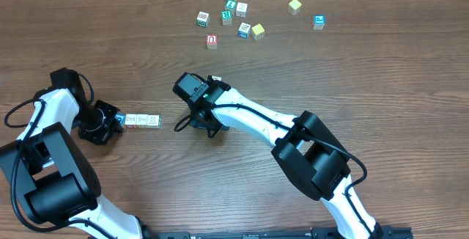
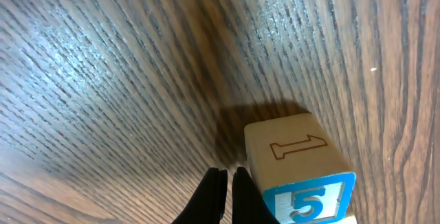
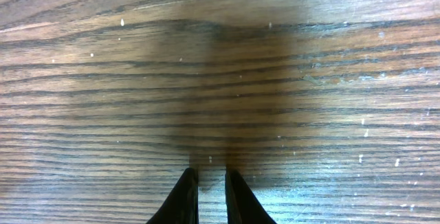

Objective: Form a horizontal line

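Observation:
The horizontal line (image 1: 139, 120) is a short row of four small letter cubes touching side by side at the left of the table. Its left end is a blue-faced cube (image 1: 119, 119), followed by three whitish-faced ones. My left gripper (image 1: 110, 124) is at that left end. In the left wrist view its fingers (image 2: 223, 177) are shut and empty, just left of the blue "5" cube (image 2: 302, 176). My right gripper (image 1: 204, 124) hangs over bare wood at mid-table. Its fingers (image 3: 210, 177) are close together with nothing between them.
Loose cubes are scattered at the back of the table: a red-faced one (image 1: 212, 41), two plain yellow ones (image 1: 294, 6) (image 1: 258, 31), a blue-faced one (image 1: 319, 22) and several green- and white-faced ones (image 1: 226, 17). The right arm stretches across the table's middle.

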Available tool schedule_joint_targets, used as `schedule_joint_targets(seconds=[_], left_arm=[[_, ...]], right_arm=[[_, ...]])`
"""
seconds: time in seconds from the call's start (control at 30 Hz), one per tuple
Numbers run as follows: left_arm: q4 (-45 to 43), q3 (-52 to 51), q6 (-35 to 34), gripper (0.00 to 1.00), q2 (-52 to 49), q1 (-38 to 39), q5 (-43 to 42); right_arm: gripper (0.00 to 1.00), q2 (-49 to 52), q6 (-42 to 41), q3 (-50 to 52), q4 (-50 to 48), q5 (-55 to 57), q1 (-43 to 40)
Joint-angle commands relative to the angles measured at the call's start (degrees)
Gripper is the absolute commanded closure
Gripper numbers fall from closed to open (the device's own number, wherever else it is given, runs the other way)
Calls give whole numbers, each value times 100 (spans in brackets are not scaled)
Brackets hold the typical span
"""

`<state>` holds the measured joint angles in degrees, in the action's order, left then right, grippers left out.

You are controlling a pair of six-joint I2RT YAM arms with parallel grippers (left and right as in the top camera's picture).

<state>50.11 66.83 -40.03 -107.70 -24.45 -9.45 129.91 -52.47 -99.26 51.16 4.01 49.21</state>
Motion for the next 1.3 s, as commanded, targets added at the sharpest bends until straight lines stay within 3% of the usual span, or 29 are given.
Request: schedule_joint_targets(seconds=[0.0,0.97,1.27], left_arm=[[66,42,-90,96,98,70,-68],[55,42,-87,96,98,92,-417],[938,46,391,95,363,68,122]], right_arm=[[88,122,26,107,20,243,-44],[88,122,24,107,11,243,-44],[88,122,24,105,11,243,-44]])
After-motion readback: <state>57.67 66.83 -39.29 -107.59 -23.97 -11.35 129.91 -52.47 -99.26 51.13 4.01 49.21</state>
